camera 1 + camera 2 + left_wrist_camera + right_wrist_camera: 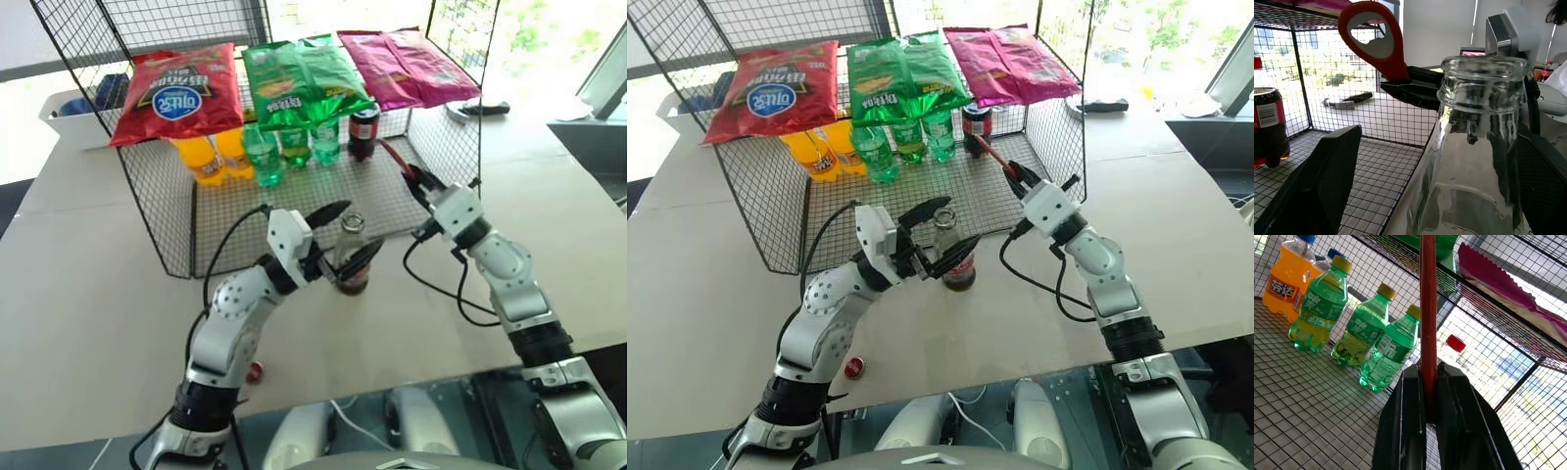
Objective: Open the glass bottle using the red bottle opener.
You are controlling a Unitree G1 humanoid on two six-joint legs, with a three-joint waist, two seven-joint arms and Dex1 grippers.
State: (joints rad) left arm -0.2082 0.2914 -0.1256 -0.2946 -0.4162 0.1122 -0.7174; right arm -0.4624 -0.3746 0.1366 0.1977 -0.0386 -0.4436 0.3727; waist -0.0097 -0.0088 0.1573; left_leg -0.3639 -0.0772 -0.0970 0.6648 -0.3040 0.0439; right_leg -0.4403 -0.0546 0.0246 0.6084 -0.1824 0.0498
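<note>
My left gripper (343,235) stands spread around the uncapped glass bottle (352,257), upright on the table (88,284) before the wire rack (167,211); my right gripper (1431,382) is pinched on the red bottle opener (1427,308), held above the rack floor; a small red cap (853,368) lies near the table edge

Before you, a beige table (88,323) bears a black wire rack (294,211); bright windows (549,29) behind flood daylight in; a white wall (1435,34) stands beyond.
</note>
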